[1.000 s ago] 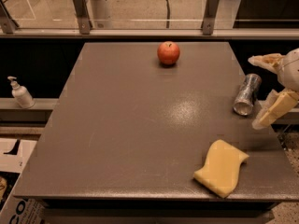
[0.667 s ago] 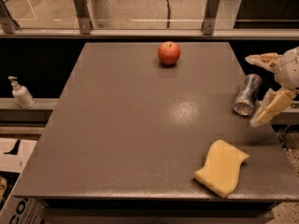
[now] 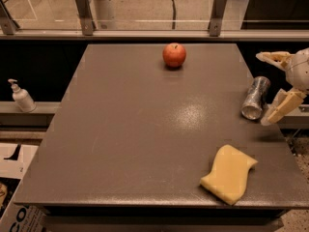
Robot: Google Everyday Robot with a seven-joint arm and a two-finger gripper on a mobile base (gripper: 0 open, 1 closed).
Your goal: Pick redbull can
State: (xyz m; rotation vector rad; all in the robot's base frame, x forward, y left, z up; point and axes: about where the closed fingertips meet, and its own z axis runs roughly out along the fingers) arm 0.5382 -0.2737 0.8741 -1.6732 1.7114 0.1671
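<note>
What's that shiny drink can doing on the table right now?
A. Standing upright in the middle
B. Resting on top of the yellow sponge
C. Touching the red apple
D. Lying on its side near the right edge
D: the redbull can lies on its side by the right edge of the table, and the robot's hand is open right beside it at that edge.

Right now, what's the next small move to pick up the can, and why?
Probably ease the gripper a little closer around the can. Its jaws stand open at the table's right edge, and the can lies on its side just beside them, not yet gripped.
</note>
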